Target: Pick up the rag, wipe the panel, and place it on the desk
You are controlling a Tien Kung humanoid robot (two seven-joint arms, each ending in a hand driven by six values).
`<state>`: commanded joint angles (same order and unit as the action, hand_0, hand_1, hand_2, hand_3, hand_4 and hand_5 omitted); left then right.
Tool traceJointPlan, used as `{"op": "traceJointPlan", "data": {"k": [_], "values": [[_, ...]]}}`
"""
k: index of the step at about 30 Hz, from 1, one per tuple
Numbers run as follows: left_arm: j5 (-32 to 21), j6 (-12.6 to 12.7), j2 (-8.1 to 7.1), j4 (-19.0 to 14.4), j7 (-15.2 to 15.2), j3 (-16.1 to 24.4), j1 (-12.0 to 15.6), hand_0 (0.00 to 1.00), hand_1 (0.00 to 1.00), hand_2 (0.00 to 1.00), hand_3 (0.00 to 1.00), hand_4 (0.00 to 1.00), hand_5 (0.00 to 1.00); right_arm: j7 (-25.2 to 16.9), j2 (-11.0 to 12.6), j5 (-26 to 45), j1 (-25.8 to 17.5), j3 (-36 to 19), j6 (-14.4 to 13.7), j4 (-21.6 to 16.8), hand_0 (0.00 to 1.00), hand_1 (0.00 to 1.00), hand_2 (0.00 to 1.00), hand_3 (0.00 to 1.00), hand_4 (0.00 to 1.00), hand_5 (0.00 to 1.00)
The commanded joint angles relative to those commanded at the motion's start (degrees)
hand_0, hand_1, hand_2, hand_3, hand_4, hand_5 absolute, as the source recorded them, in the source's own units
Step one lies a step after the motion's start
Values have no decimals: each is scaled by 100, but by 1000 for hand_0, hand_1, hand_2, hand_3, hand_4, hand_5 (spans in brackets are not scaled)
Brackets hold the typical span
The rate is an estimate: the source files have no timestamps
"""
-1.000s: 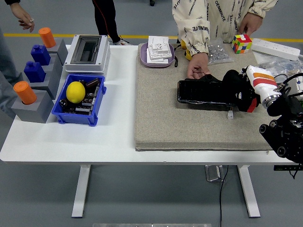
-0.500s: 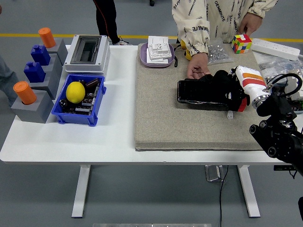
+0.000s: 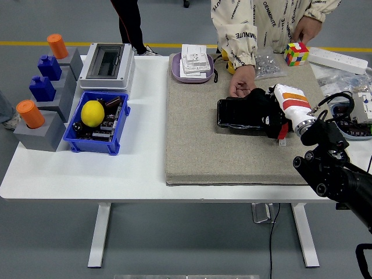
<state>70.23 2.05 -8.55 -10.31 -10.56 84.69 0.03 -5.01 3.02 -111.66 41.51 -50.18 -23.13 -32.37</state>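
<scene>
Your right hand [image 3: 268,110] is lying on the black panel [image 3: 241,114] on the grey felt mat [image 3: 232,145]. It has slid left along the panel over the last second, from the right end toward the middle, so the wipe stroke is running. The forearm has swung in with it and now comes from the lower right corner.

The rag is not separately visible: everything under the hand is black on black. It is probably pinned between palm and panel, but I can't confirm that. I also can't tell if the fingers are curled or flat, they blend into the panel.

A person's hand [image 3: 241,83] rests at the panel's far edge, apparently steadying it, right beside your hand. It hasn't moved.

The left arm is out of view.

My read is mid-wipe, with the left part of the panel not covered yet. After that, the rag still has to go down on the desk [image 3: 145,168]
</scene>
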Motion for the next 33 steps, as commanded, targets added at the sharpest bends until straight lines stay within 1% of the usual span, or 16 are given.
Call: {"op": "traceJointPlan", "data": {"k": [12,21,33], "values": [[0,-1,-19,0,-4,-22,7,644,695,734,564,598,473,32,-159,78,85,294,-6,-153,202,320,392,393,970,11],[1,0,-19,0,-5,-16,-8,645,692,734,565,598,473,37,-295,100,162,414,-3,-164,202,321,392,393,971,10],[-5,1,-17,0,-2,-2,-34,644,693,734,565,598,473,36,-302,130,185,522,0,-180,202,320,392,393,971,11]]}}
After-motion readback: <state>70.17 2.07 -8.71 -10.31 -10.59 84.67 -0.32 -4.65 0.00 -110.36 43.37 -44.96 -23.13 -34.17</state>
